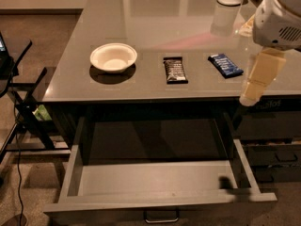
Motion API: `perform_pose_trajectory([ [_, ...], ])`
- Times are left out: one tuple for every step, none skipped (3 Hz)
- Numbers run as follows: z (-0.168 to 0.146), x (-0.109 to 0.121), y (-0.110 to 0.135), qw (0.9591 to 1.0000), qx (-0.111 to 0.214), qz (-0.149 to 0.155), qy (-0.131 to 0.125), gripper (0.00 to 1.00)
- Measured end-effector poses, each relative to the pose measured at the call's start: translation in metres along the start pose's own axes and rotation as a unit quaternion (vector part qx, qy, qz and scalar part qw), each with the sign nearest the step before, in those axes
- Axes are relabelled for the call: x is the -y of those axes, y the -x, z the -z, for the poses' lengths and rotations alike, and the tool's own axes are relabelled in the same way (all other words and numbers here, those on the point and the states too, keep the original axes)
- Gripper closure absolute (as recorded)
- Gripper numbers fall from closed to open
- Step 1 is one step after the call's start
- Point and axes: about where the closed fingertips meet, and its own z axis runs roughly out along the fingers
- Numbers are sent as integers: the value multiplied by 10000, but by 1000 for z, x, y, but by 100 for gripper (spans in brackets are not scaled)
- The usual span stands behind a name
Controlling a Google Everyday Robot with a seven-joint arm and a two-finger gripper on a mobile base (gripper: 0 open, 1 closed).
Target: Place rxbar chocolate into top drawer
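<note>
Grey tabletop (141, 86) bears the rxbar chocolate (175, 70) above the pulled-out top drawer (155, 181). The gripper (251, 93) hangs at right, fully open.

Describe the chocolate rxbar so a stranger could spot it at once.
On the grey table above the open top drawer, three things lie in a row, left of the gripper at the right edge. The rxbar chocolate is the middle one: black-wrapped, between the white bowl and the blue-wrapped bar.
</note>
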Motion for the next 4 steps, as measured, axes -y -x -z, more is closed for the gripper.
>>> perform_pose_trajectory([
  [0,1,1,10000,14,8,-6,0],
  [-12,9,13,9997,241,84,64,0],
  [-31,29,40,9986,491,184,103,0],
  [-46,48,63,9976,573,350,176,0],
])
